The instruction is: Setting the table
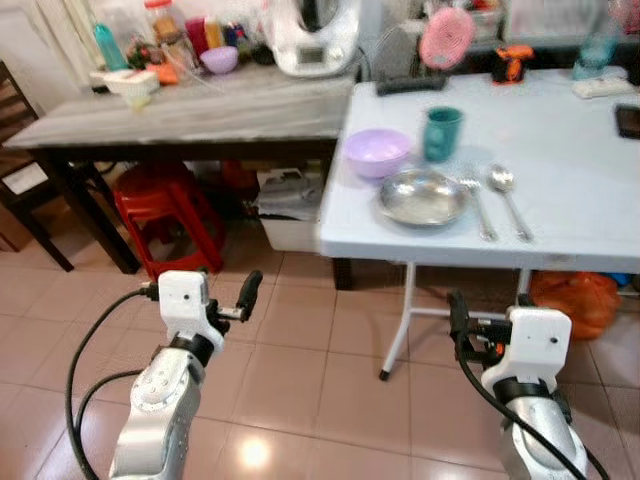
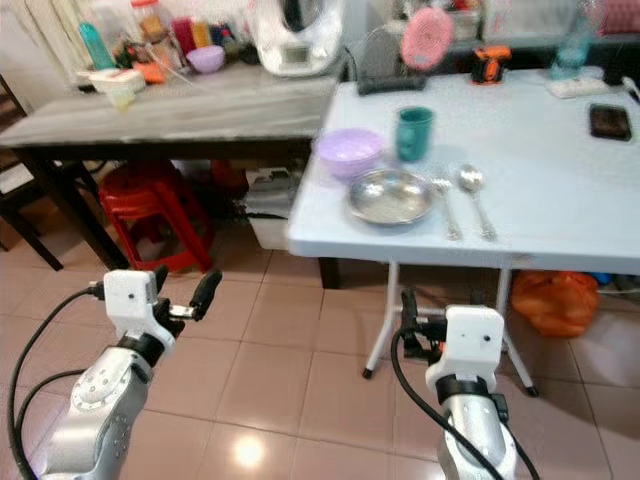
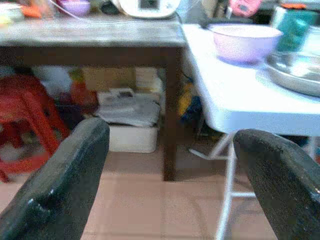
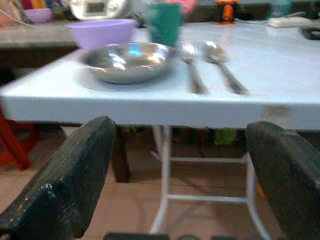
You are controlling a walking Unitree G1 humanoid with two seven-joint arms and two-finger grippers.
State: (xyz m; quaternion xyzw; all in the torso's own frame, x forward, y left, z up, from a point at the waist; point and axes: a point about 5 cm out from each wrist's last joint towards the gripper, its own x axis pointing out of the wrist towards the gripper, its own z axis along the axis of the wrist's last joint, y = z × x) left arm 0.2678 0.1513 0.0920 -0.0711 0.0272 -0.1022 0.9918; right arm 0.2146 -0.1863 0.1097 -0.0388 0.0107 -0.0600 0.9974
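On the white folding table point(image 1: 580, 170) a steel plate point(image 1: 423, 196) lies near the front edge. A fork point(image 1: 478, 205) and a spoon point(image 1: 507, 195) lie side by side to its right. Behind the plate are a purple bowl point(image 1: 376, 151) and a teal cup point(image 1: 441, 133). My left gripper point(image 3: 172, 135) hangs open over the tiled floor, left of and in front of the table corner, and holds nothing. My right gripper point(image 4: 180, 127) is also open and empty, in front of the table's front edge, facing the plate point(image 4: 127, 60).
A grey-topped table point(image 1: 200, 110) with jars and a white appliance point(image 1: 315, 40) adjoins on the left. Under it stand a red stool point(image 1: 165, 215) and a white box point(image 1: 290, 228). An orange bag point(image 1: 575, 300) lies under the white table. A dark chair point(image 1: 20, 190) is far left.
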